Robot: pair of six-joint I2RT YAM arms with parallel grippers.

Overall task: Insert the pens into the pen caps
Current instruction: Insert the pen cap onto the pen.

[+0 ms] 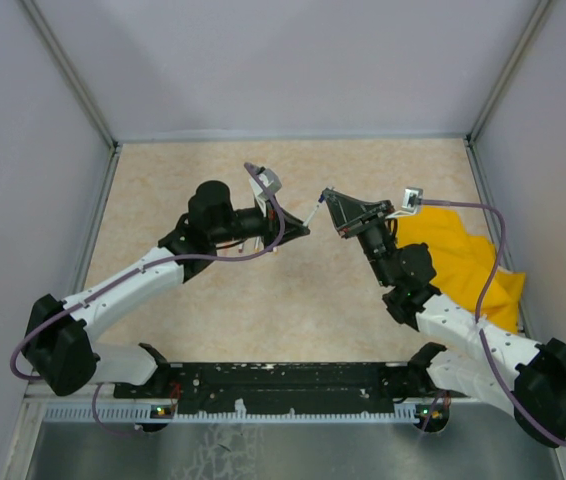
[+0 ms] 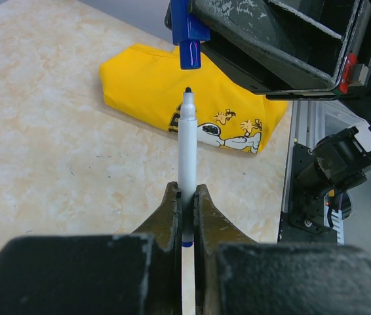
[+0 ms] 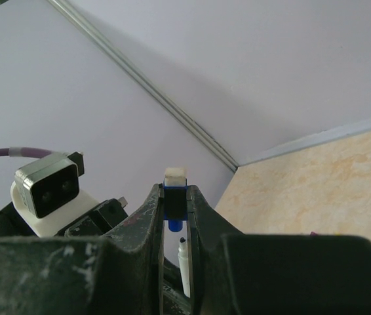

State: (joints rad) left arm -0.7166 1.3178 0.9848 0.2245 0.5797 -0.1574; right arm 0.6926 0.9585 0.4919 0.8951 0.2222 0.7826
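Left gripper (image 2: 185, 200) clamps the seemingly light, stiff white marker pen (image 2: 187, 144) low on its barrel; right gripper (image 3: 174, 197) pinches the small, likely slippery blue cap (image 2: 189, 49) just beyond its tip.

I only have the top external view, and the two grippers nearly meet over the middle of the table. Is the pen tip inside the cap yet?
Observer: Not yet. The left wrist view shows the black tip of the white pen just short of the blue cap, with a gap between them.
Operator: Are they lined up?
Observer: Nearly. In that view the tip points at the cap's open end, perhaps slightly left of centre.
Operator: Is the cap held securely?
Observer: In the right wrist view the right gripper has its fingers shut on either side of the cap.
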